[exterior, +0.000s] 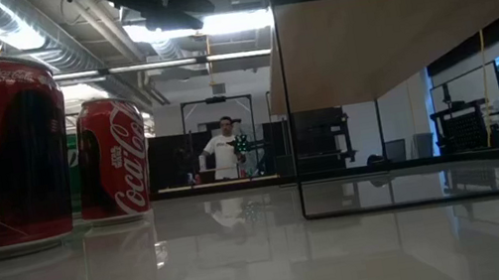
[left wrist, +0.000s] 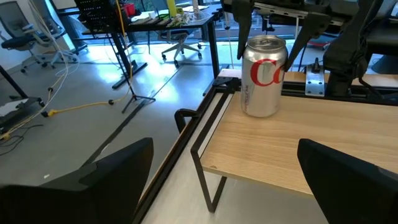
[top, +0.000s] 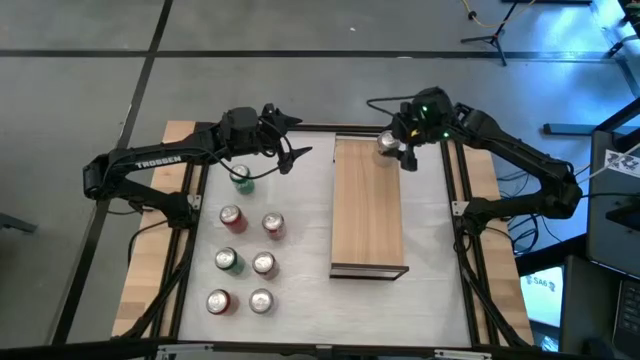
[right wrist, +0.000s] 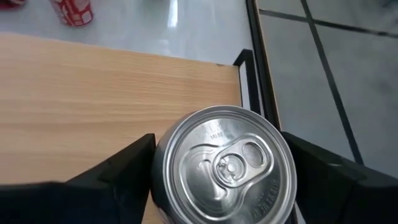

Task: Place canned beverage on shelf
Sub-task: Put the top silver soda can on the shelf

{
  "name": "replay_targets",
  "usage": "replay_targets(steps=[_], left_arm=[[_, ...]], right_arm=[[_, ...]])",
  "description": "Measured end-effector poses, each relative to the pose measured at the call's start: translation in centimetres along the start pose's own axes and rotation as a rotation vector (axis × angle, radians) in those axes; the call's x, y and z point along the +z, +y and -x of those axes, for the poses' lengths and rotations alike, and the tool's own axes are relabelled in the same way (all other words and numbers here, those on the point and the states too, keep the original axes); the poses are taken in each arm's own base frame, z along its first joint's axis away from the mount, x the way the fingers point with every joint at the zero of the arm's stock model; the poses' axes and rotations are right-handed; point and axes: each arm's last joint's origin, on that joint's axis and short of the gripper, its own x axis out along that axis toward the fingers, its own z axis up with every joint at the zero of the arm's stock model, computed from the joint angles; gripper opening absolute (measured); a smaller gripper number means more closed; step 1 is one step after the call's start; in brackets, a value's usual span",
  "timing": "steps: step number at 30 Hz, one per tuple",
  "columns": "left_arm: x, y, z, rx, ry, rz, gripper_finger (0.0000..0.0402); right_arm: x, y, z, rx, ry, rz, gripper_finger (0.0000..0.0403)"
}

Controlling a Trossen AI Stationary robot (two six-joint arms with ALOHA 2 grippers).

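Silver can (right wrist: 222, 166) fills the right wrist view, lid up, standing upright at the far end of the shelf (top: 367, 205), close to the corner. Right gripper (top: 397, 146) sits over it with a finger on either side. In the left wrist view the fingers appear to stand just clear of the can's sides, so I judge it let go or nearly so, though contact on the hidden faces cannot be ruled out.

Release is the step in hand, and doing it well means spreading the fingers fully, then lifting straight up so neither pad drags the can toward the nearby edge. Any sideways pull could tip it off the board.

Left gripper (top: 283, 148) hovers wide apart and empty between the shelf and the green can (top: 241, 178) on the surface, at the far end of the cluster of six more cans (top: 245, 262).

Hard to make out: whether the can's base sits fully flat, since the right wrist view looks down on the lid only. From the low view only the shelf's underside and frame show, and the two red cans (exterior: 60, 145) stand clear of it to the left.
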Motion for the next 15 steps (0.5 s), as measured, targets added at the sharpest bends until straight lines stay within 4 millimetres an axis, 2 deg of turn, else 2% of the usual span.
replay_targets(steps=[6,15], left_arm=[[0.0,0.0,0.0,0.0,0.0,0.0,0.0389],[0.0,0.0,0.0,0.0,0.0,0.0,0.0389]], right_arm=[[-0.03,0.04,0.04,0.003,0.004,0.037,0.0291],[-0.12,0.04,0.01,-0.003,0.018,0.039,0.0336]])
